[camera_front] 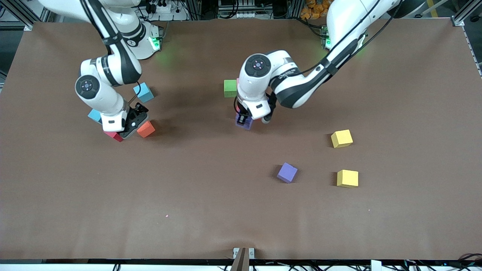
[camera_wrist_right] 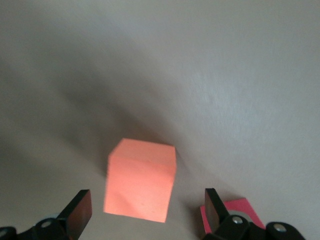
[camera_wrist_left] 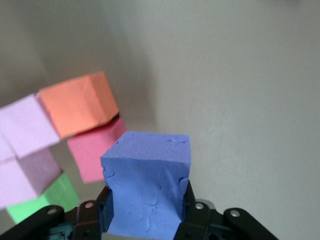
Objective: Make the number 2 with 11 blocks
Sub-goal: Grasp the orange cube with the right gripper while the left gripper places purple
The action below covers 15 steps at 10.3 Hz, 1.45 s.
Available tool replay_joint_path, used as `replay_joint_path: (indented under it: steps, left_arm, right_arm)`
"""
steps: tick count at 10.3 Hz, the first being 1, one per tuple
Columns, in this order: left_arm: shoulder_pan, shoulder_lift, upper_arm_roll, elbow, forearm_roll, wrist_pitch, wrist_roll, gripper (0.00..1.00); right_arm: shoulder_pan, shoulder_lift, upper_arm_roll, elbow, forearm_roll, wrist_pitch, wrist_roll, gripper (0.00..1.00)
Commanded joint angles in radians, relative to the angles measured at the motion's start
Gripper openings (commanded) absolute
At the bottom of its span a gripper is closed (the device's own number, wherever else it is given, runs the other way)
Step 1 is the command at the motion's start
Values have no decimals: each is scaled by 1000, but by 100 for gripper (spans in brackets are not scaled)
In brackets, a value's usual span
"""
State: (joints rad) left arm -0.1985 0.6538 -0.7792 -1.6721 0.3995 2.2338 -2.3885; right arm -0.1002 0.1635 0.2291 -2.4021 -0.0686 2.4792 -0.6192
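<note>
The left end effector is clamped on a purple block, its two dark fingers pressing into the block's sides. The block is a matte foam cube with a pitted, slightly cracked surface. It is held over the middle of the brown counter, just beside a tight cluster of blocks. In the left wrist view that cluster shows an orange block, a deep pink block, two pale pink blocks and a green block.

The right end effector is spread wide and holds nothing. It hangs low over an orange-red block, which sits on the counter between the two open black fingers without touching them. A red block lies just beside one finger. Two light-blue cubes lie near the right arm.

A second purple block and two yellow blocks lie apart toward the left arm's end, nearer the front camera
</note>
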Motion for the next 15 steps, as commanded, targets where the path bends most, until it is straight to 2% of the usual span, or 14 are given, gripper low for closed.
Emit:
replay_joint_path:
  steps: [1, 3, 6, 9, 11, 13, 14, 15]
  left_arm:
    - [-67, 32, 18, 74, -37, -22, -70, 49]
    - [-129, 53, 56, 119, -40, -22, -121, 49]
    - [-214, 115, 112, 195, -41, -22, -185, 49]
    - [-266, 145, 149, 209, -71, -14, -190, 48]
    - [-295, 152, 184, 206, -135, -14, -219, 48]
    - [-317, 150, 198, 201, -139, -17, -259, 48]
    - [-315, 152, 199, 193, -137, -22, -261, 48]
    - [-315, 153, 205, 183, -137, -22, -277, 48]
  right_arm:
    - [-27, 37, 22, 1, -20, 17, 3, 100]
    - [-27, 85, 29, 4, -8, 18, 12, 100]
    - [-29, 85, 38, 3, -8, 20, 7, 100]
    - [-30, 116, 36, 4, -10, 58, 3, 99]
    - [-16, 125, 36, 6, -16, 81, 1, 78]
    - [-15, 119, 38, 11, -16, 75, 3, 52]
    - [-15, 113, 39, 17, -16, 70, -1, 45]
    - [-15, 108, 41, 30, -16, 67, -17, 43]
